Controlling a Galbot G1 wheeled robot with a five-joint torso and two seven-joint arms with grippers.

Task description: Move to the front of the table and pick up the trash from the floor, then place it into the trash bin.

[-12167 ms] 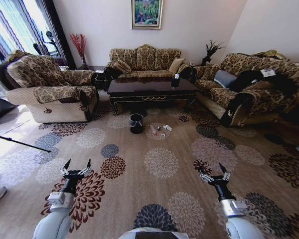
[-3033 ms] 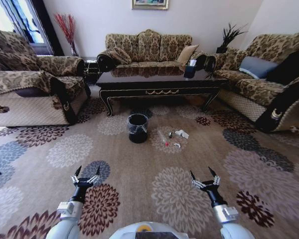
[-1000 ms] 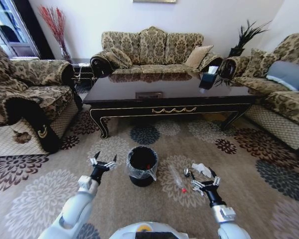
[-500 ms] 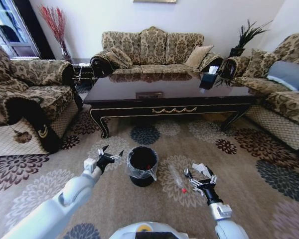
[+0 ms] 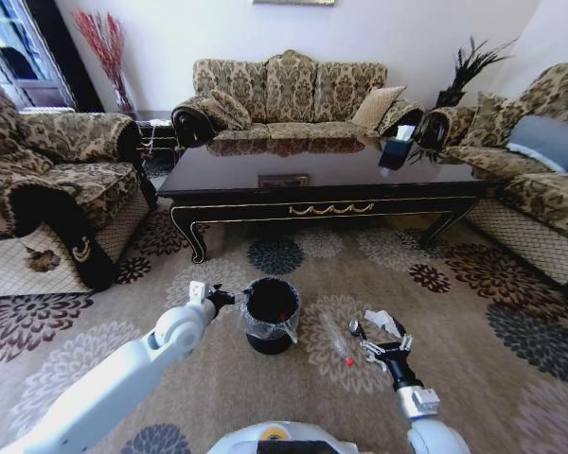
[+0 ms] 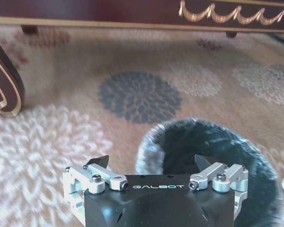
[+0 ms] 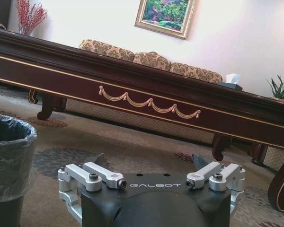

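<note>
Parked in front of the dark wood coffee table, on the medallion carpet. Left gripper reaching to the rim of the black trash bin, fingers spread wide and holding nothing, the bin's lined mouth just ahead of them in the left wrist view. Right gripper low over the carpet beside the litter, fingers likewise spread and empty. Litter lying on a pale medallion between bin and right gripper: clear plastic bottle on its side with its red cap toward the robot, white paper scraps just beyond, a small dark piece between them. Bottle probably light, thin-walled and slick, prone to rolling or squirting out; best pinched across the body near the cap. Paper likely soft and flat against the pile, needing a close pinch at a raised edge
</note>
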